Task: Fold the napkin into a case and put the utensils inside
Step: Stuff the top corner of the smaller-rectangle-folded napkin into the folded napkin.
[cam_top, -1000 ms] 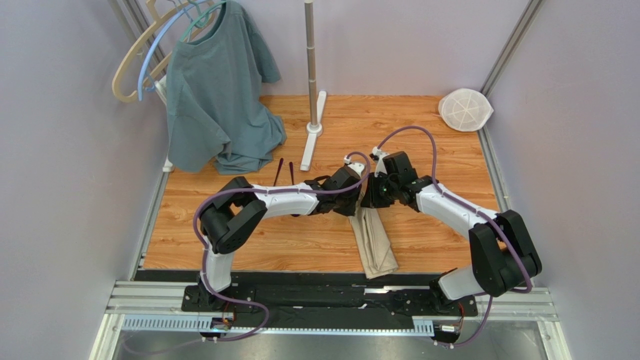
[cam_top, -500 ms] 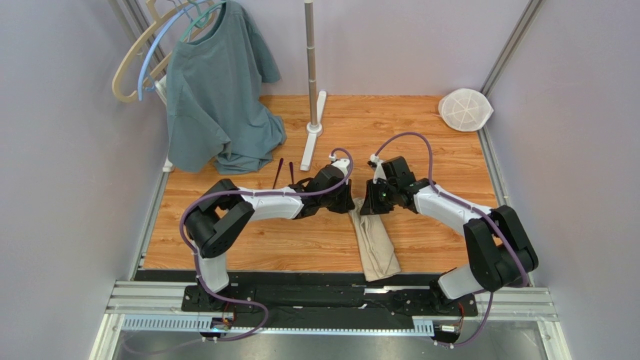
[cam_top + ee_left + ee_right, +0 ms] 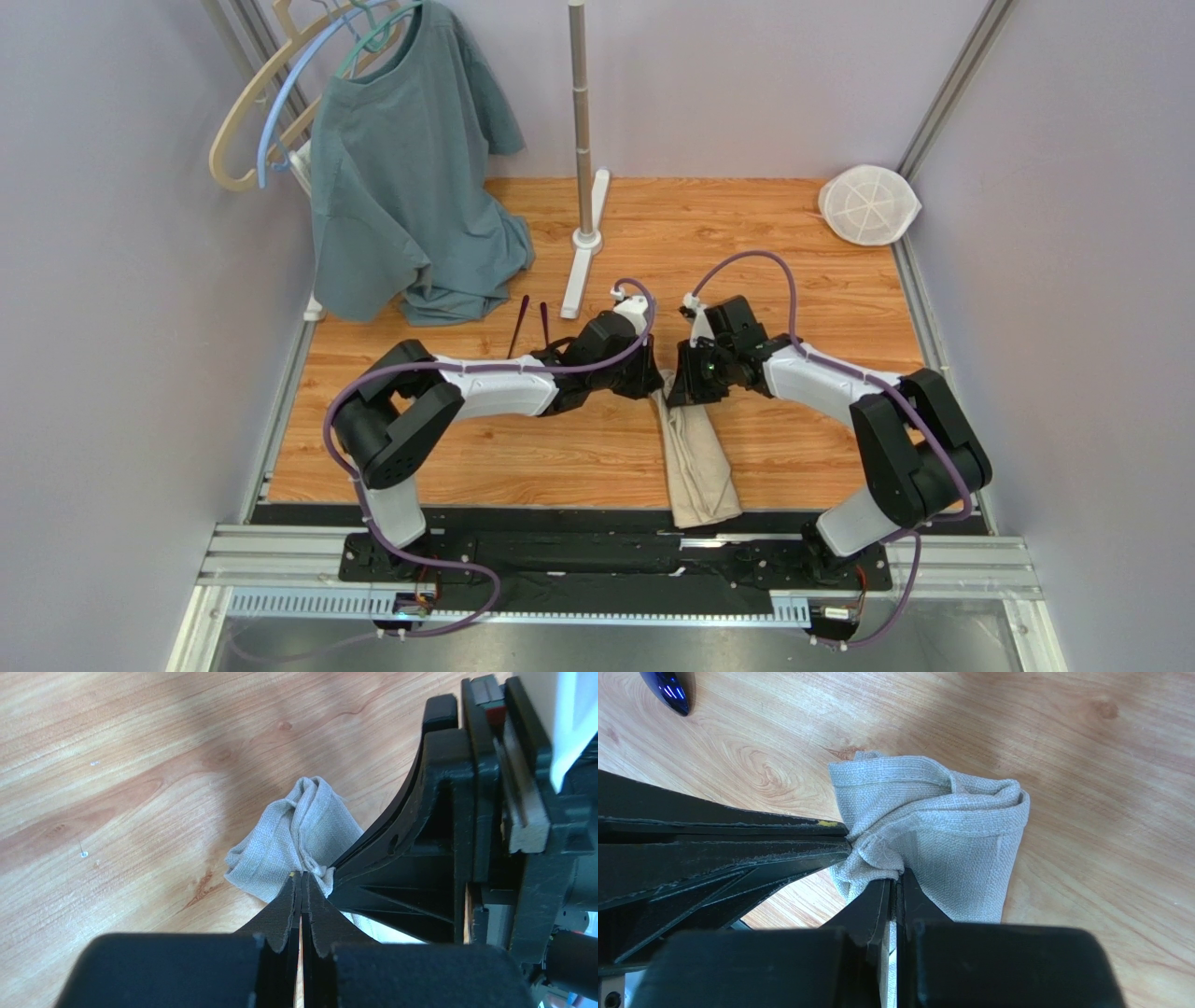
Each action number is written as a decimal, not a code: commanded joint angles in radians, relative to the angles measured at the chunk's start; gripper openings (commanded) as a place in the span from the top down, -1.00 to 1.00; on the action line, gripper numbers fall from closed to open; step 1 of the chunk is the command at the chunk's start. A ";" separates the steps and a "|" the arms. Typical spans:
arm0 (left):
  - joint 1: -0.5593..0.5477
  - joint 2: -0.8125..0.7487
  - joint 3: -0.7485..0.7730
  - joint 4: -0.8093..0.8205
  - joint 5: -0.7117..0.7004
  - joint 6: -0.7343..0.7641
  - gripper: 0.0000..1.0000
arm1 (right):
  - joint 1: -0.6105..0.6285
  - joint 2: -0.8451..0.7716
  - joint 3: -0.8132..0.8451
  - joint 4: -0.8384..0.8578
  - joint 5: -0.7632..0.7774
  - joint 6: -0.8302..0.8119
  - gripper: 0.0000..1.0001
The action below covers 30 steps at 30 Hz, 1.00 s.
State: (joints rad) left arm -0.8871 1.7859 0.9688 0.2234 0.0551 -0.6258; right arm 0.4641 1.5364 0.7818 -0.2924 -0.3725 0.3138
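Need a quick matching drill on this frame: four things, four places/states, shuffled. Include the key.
1. napkin
2. spoons
3. T-shirt
4. mesh disc

A. far right corner
B. draped in the far left corner
C. far end pinched by left gripper and right gripper
D. lying flat on the table, untouched

Pairs: 1-C, 2-D, 3-B, 4-A
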 commanded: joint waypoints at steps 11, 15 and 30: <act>-0.016 -0.088 -0.076 0.225 0.043 0.067 1.00 | 0.056 0.047 0.037 -0.024 0.038 0.024 1.00; -0.019 -0.094 -0.064 0.173 0.000 0.086 1.00 | 0.080 0.085 0.079 -0.044 0.109 0.037 1.00; 0.002 -0.146 -0.166 0.171 -0.067 0.071 1.00 | 0.025 0.133 0.155 0.084 -0.115 0.151 0.66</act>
State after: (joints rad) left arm -0.8909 1.6733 0.8116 0.3378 -0.0093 -0.5629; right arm 0.5003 1.6695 0.9028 -0.2764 -0.4072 0.4633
